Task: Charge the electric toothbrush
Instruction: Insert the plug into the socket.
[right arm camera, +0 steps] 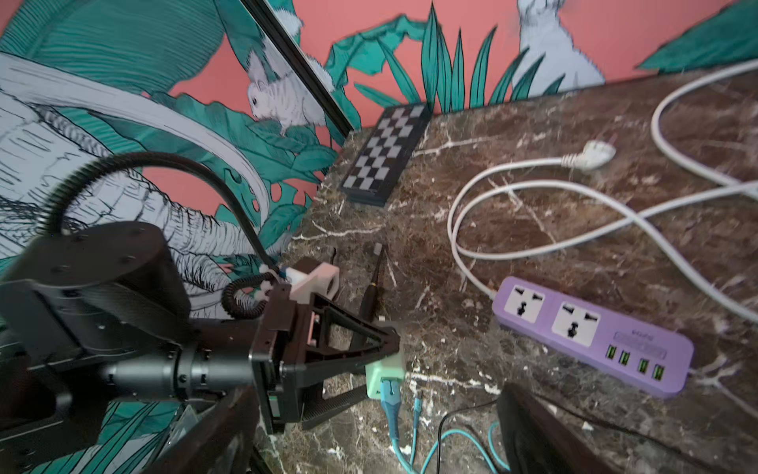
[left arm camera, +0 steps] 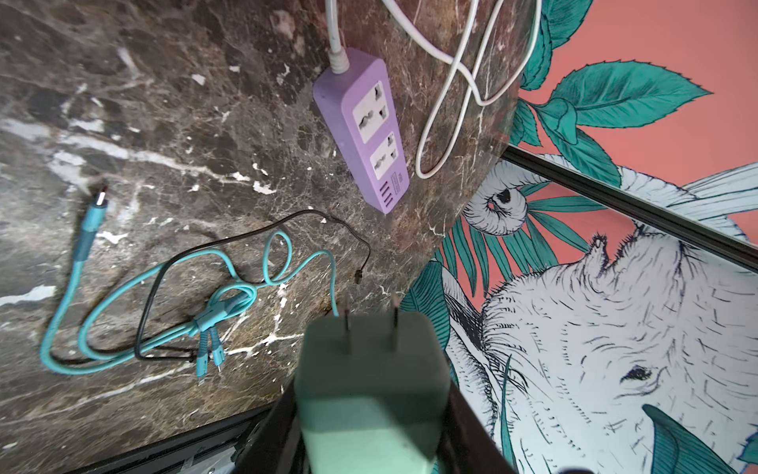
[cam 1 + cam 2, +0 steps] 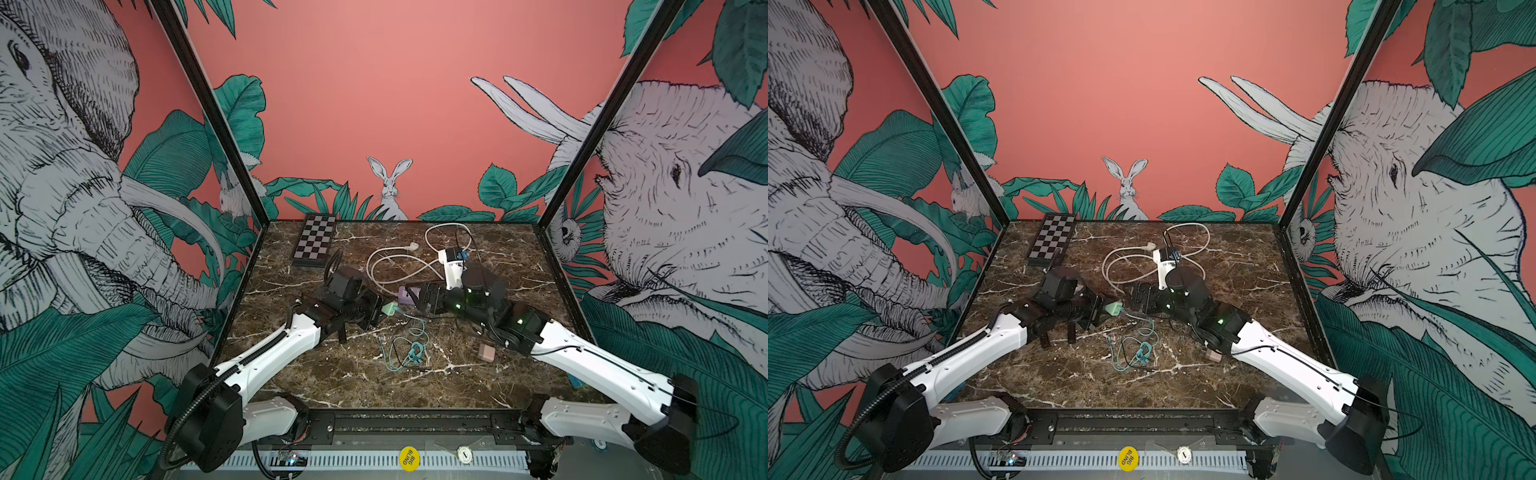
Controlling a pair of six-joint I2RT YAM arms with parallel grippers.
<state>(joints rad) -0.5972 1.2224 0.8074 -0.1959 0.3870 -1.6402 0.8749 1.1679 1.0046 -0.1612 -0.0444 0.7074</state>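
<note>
My left gripper is shut on a mint-green plug adapter and holds it well above the table, its two prongs facing a purple power strip. A teal cable is plugged into the adapter's side and coils on the marble. My right gripper stands open just beside the adapter, over the strip, touching nothing. The slim black electric toothbrush lies on the table beyond the left gripper; in both top views the arm hides most of it.
A thin black cable tangles with the teal one. The strip's white cord loops toward the back. A folded chessboard lies at the back left. A small pink block sits under my right arm.
</note>
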